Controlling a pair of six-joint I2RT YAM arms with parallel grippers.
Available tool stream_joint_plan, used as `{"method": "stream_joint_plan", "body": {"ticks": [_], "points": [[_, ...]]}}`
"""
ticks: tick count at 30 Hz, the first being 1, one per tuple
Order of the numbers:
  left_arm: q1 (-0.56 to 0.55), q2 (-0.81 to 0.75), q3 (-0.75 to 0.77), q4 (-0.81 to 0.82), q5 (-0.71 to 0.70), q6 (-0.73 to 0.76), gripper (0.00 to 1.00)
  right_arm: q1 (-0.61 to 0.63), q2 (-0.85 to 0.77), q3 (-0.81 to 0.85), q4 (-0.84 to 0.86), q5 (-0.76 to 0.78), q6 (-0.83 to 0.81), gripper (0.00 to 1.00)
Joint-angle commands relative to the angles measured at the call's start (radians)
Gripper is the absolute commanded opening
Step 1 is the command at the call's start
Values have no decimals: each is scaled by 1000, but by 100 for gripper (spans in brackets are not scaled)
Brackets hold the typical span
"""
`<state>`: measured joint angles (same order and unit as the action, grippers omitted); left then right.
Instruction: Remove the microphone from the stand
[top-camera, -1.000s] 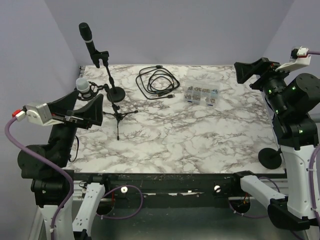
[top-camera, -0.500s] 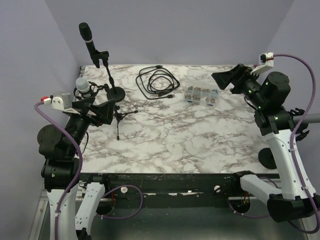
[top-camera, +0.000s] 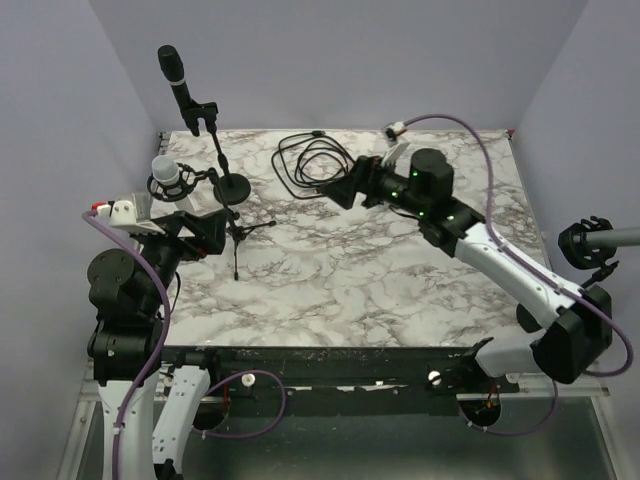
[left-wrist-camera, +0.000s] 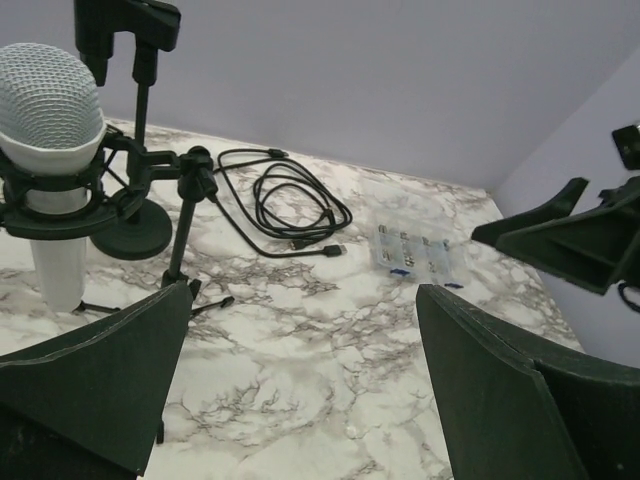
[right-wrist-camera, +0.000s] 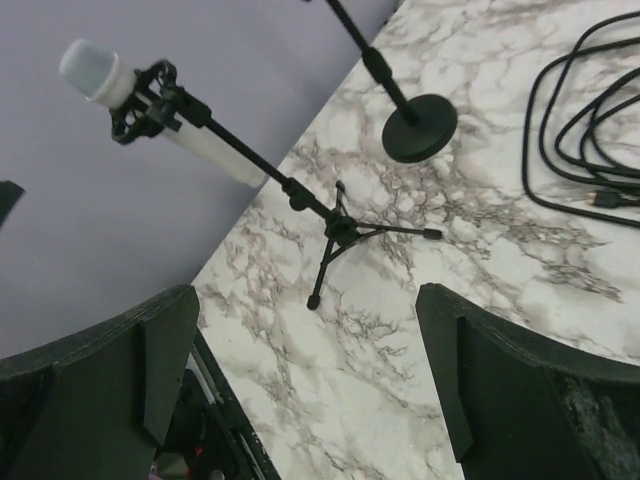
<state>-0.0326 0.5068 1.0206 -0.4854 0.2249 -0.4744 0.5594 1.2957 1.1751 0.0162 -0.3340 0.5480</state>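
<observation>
A black microphone (top-camera: 172, 72) stands clipped on a tall stand with a round base (top-camera: 233, 188) at the back left. In front of it a white microphone (top-camera: 166, 175) (left-wrist-camera: 50, 100) (right-wrist-camera: 95, 72) sits in a black shock mount on a small tripod stand (top-camera: 237, 232) (right-wrist-camera: 340, 232). My left gripper (top-camera: 192, 232) (left-wrist-camera: 305, 385) is open and empty, just below and right of the white microphone, not touching it. My right gripper (top-camera: 345, 186) (right-wrist-camera: 310, 390) is open and empty above the table's middle back, facing the tripod from the right.
A coiled black cable (top-camera: 312, 163) (left-wrist-camera: 290, 200) lies at the back centre. A clear box of small parts (left-wrist-camera: 418, 252) lies right of it. Another round black base (top-camera: 535, 315) and a black clamp (top-camera: 588, 242) sit at the table's right edge.
My right arm has swung far left across the table, from the right edge to the middle back. My left arm has come down near the tripod. Both grippers stay open.
</observation>
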Motion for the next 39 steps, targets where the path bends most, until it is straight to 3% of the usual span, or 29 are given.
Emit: {"method": "stream_joint_plan", "body": {"ticks": [1, 9, 17, 34, 39], "points": [[5, -19, 49, -49, -143, -16, 99, 117, 154, 6, 226, 72, -63, 100], [5, -63, 77, -70, -180, -7, 99, 301, 459, 64, 553, 210, -197, 100], [5, -70, 117, -107, -207, 23, 99, 354, 728, 262, 651, 203, -266, 99], [5, -75, 139, -129, -209, 52, 98, 387, 976, 573, 589, 127, -319, 79], [5, -72, 163, -139, -212, 63, 99, 392, 1014, 614, 593, 109, -329, 65]]}}
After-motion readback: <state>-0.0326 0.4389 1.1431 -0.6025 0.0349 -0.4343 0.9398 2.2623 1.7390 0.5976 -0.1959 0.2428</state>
